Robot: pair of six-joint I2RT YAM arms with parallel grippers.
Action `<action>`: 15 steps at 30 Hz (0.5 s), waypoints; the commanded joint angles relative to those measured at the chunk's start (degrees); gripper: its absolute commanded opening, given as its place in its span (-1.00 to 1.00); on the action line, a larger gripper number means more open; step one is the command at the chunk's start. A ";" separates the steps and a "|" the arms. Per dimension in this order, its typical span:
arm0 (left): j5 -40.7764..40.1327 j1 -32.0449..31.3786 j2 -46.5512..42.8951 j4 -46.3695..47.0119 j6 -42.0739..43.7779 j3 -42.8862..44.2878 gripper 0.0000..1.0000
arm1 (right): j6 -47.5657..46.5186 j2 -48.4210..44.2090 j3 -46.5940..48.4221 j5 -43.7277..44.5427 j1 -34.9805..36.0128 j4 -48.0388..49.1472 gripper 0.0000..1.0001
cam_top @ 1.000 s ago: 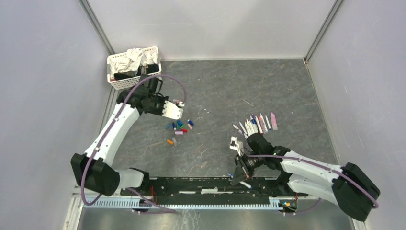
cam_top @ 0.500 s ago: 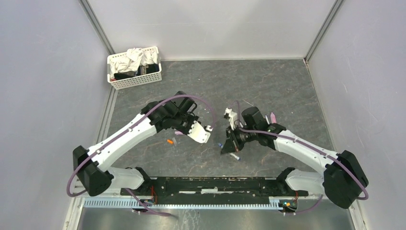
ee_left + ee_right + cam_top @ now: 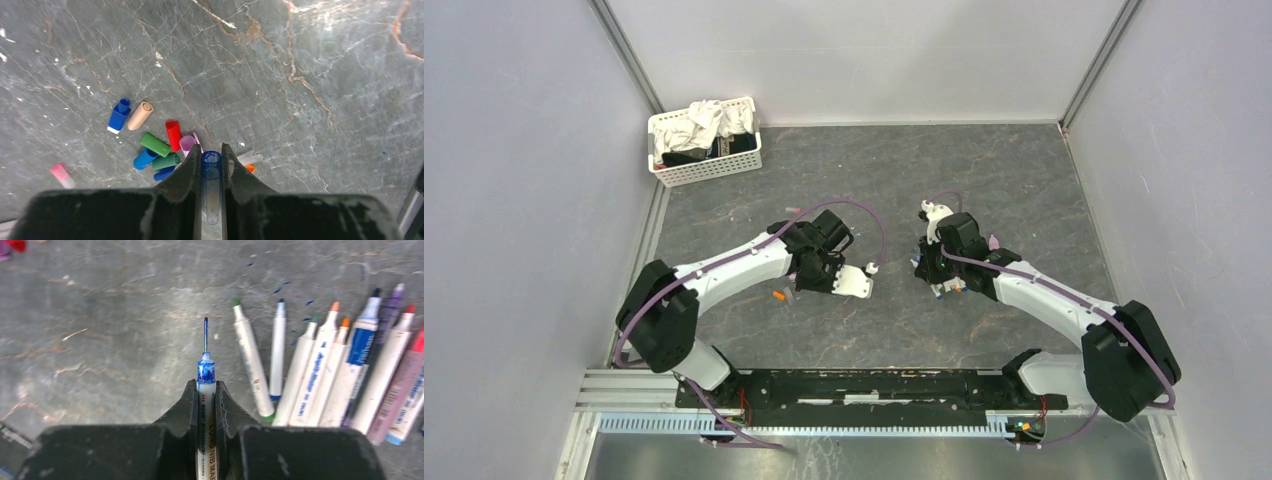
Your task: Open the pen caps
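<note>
Grey tabletop [image 3: 1024,170] below, left arm [image 3: 734,268] and right arm [image 3: 1034,295] bend inward.

A matt grey tabletop [image 3: 300,75], veined like marble and lightly scuffed, carries smooth, opaque plastic pen caps [image 3: 155,145]. The blue cap [image 3: 211,170] in the left gripper [image 3: 211,155] is translucent plastic, set between dull, dust-flecked black fingers [image 3: 186,180]. The marker [image 3: 205,410] in the right gripper [image 3: 205,385] has a glossy white plastic barrel with printed lettering and an ink-smeared collar, like the smooth white pen barrels [image 3: 320,375] nearby. From above, a white plastic lattice basket [image 3: 709,172] holds crumpled white material [image 3: 689,125], either cloth or paper. The left arm [image 3: 724,272] and right arm [image 3: 1044,295] have glossy white shells and matt black joints.
</note>
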 commanded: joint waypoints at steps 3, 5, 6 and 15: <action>0.11 2.23 1.87 9.91 -4.94 -3.74 -0.65 | -3.85 2.70 0.66 12.29 -0.27 5.53 -1.00; 0.43 2.35 2.71 11.79 -6.04 -4.55 -0.55 | -4.65 3.60 0.78 13.17 -0.29 6.25 -1.00; 0.49 2.35 2.89 12.82 -6.29 -5.10 -0.51 | -4.91 3.97 0.79 13.18 -0.28 6.90 -1.00; -1.00 2.35 5.87 16.82 -8.45 -4.75 -0.28 | -7.44 8.14 1.43 11.73 -0.28 11.70 -1.00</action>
